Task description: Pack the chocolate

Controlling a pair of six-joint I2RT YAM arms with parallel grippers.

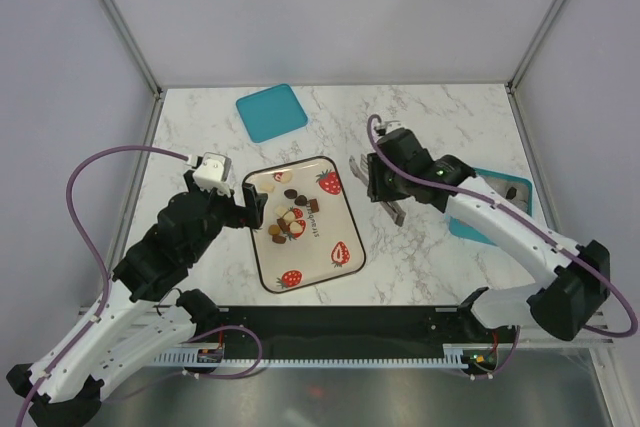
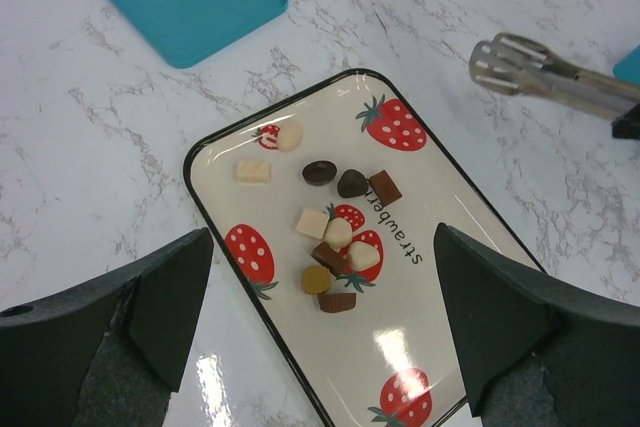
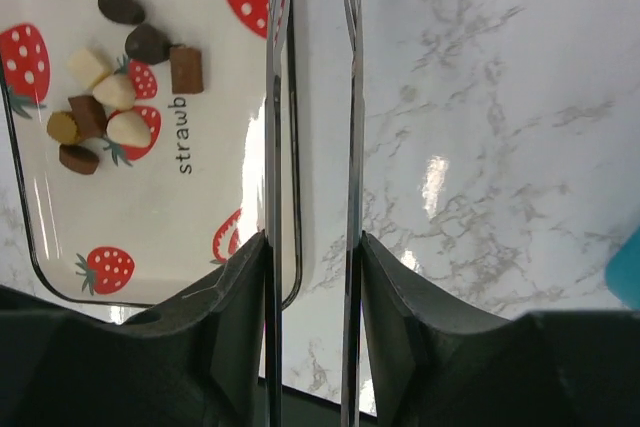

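Starting at the near edge: your left hand (image 1: 252, 212) hovers just beside the left rim of the tray (image 1: 315, 265). Its fingers are spread as wide as they go and it holds nothing.

The tray sits mid-table with its long axis running roughly near to far. The chocolate (image 2: 335, 237) lies loose on it in a small cluster around the middle, with a couple of pale pieces off toward the far-left corner of the tray.

Your right hand (image 1: 385, 182) is clamped partway closed on a pair of metal tongs (image 2: 520, 67). The blades stand apart and there is nothing between them. In the right wrist view the blades run alongside the tray's right rim, so the cluster lies off to their left, across that rim.

The left hand is closer to the chocolate, but the right one carries the tool. I'd judge your next move is to swing the tongs left over the rim.

A teal container (image 1: 500, 182) waits by the right edge, partly under the right arm, and a teal lid (image 1: 271, 111) lies near the far edge.
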